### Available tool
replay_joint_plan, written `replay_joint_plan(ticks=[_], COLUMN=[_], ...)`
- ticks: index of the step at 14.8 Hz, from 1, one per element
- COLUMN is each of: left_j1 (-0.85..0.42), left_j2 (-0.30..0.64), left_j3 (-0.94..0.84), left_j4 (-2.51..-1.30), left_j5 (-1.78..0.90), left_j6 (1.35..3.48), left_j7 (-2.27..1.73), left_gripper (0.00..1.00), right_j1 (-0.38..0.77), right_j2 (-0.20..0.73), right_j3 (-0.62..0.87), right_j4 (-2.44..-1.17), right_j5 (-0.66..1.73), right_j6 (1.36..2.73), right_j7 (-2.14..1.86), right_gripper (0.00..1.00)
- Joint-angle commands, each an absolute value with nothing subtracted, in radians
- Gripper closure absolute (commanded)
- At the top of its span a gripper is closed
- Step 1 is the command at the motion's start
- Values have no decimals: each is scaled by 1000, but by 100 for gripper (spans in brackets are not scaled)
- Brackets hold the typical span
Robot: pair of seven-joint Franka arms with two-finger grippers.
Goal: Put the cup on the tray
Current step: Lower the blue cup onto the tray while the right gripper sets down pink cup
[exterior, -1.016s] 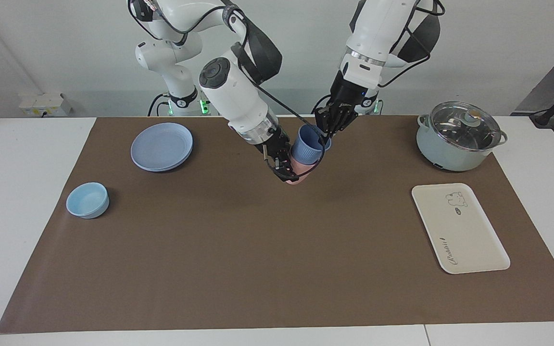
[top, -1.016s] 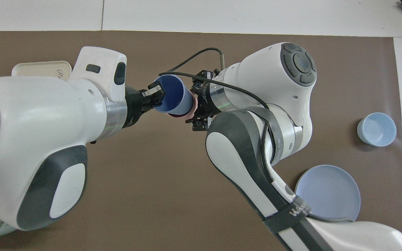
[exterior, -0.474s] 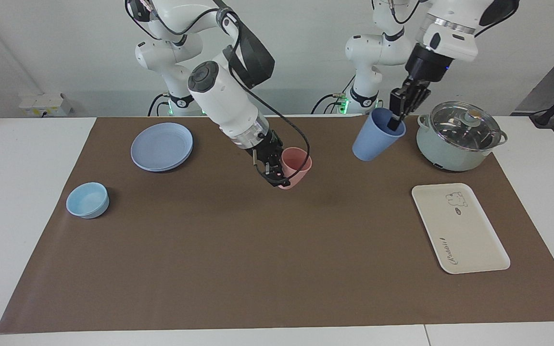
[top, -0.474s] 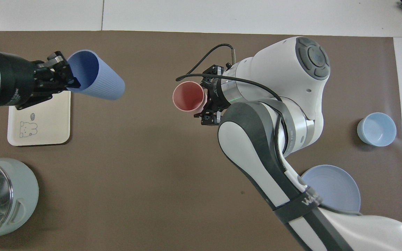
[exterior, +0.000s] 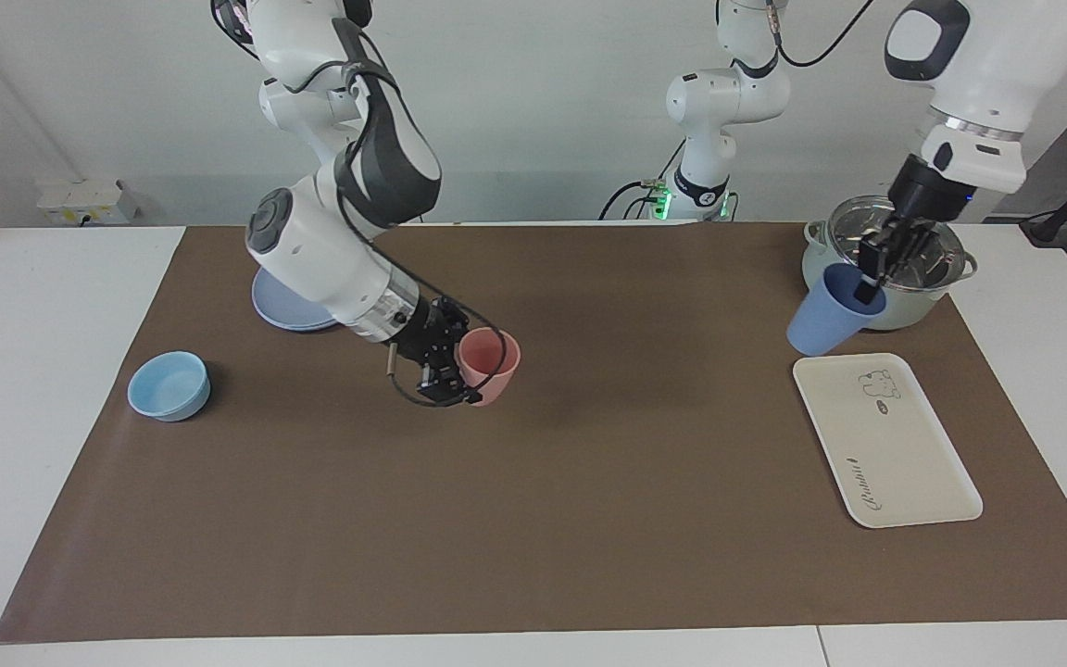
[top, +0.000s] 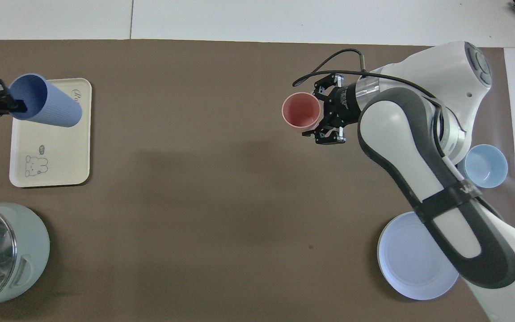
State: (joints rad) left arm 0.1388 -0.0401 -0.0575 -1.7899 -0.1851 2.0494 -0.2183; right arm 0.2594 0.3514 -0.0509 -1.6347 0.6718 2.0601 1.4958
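Left claw point(exterior: 870, 274) clamped on rim of tilted periwinkle cup point(exterior: 822, 322), raised near tray point(exterior: 904, 463), ready for lowering. Right claw point(exterior: 459, 371) gripping pink tumbler point(exterior: 489, 366) by wall, held off mid-surface, clear of drop zone.

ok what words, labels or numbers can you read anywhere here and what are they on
Dark cursive word on the flat cream-white rectangular tray, at the end away from its bear drawing: starts with something like "R", the rest too small to read.
White lettering on the black strap round the right arm: starts with something like "W", the rest cut off and unreadable.
A small dark mark beside the bear drawing on the tray: unreadable.
Nothing else shows any text.
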Motion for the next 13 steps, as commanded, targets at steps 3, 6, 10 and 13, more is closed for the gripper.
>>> replay_joint_plan(ticks=[3,6,10,13], left_j1=[273,310,318,313], left_j2=[113,136,207,190], left_j3=[-67,-67,-69,-69], left_j4=[-1945,-1994,-2028,-2002], left_j5=[-195,-195,-193,-193], left_j6=[2368,2428,2534,2501], left_j7=[21,60,94,112], left_gripper=[100,100,100,0], right_j1=[71,-44,-127,-167], right_j2=[380,449,476,500], right_j3=[-38,-37,-38,-38], right_j4=[-1726,-1717,-1718,-1724], right_j5=[764,785,804,804], right_j6=[2034,1982,1976,1956], right_j7=[1229,1050,980,948], right_gripper=[100,100,100,100])
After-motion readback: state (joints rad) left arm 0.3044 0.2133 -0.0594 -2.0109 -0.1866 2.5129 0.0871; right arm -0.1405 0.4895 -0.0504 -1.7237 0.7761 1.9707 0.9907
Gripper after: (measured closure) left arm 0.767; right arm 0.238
